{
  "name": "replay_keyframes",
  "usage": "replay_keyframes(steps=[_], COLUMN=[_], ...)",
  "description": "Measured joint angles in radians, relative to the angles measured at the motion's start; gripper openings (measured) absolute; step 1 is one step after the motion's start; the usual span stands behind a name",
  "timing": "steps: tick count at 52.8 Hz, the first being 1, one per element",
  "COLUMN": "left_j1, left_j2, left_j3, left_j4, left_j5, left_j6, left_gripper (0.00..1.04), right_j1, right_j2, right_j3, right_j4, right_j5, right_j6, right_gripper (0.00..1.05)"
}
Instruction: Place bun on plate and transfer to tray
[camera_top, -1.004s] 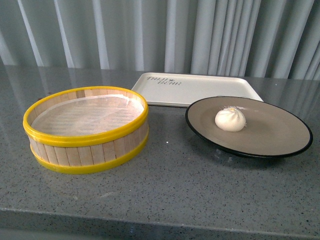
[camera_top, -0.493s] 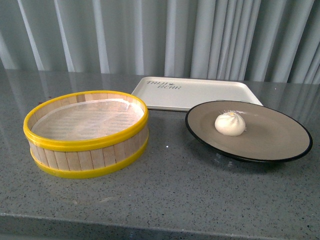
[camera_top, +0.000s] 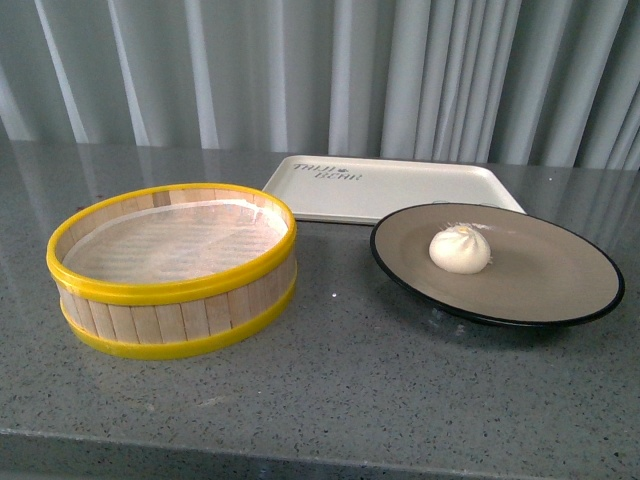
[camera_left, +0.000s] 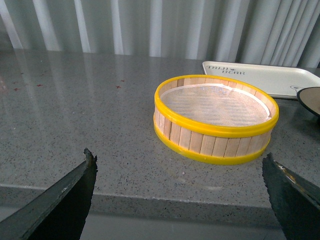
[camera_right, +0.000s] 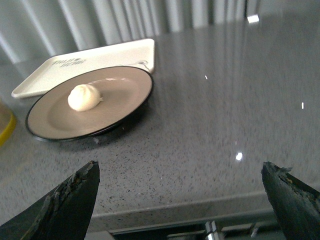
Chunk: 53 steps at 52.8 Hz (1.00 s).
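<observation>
A small white bun (camera_top: 460, 249) (camera_right: 84, 97) rests on the grey-brown plate (camera_top: 560, 280) (camera_right: 120, 95) with its black rim, at the right of the counter. Just behind the plate lies the cream tray (camera_top: 400, 185) (camera_right: 100, 59) (camera_left: 270, 77) with dark lettering. Neither arm shows in the front view. My left gripper (camera_left: 179, 165) is open over the counter's front edge, short of the steamer basket. My right gripper (camera_right: 180, 170) is open too, near the front edge, well back from the plate, with nothing between its fingers.
A yellow-rimmed wooden steamer basket (camera_top: 170, 265) (camera_left: 216, 117) stands at the left of the grey speckled counter (camera_top: 340, 380), lined with white paper. Pale curtains hang behind. The plate's edge (camera_left: 310, 97) shows past the basket in the left wrist view.
Between the earliest frame and now everything sits a few pixels lower in the front view. The bun, plate, tray and basket keep their places relative to each other.
</observation>
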Motion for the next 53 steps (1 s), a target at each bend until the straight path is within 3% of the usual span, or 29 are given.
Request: replay_keyframes(steps=[6,15,33,53], left_j1=[0.0,0.0,0.0,0.0], left_j2=[0.0,0.0,0.0,0.0], left_j3=[0.0,0.0,0.0,0.0], left_j4=[0.0,0.0,0.0,0.0], left_j5=[0.0,0.0,0.0,0.0], left_j6=[0.0,0.0,0.0,0.0], left_gripper=[0.98,0.98,0.98,0.98], right_j1=[0.099,0.184,0.216,0.141], right_j2=[0.312,0.552,0.733,0.923], right_j3=[0.067,0.145,0.221,0.296], right_j4=[0.233,0.351,0.36,0.421], right_j5=[0.035,0.029,0.005,-0.116], right_j6=[0.406,0.641,0.957,1.096], right_gripper=[0.96,0.96,0.96,0.96])
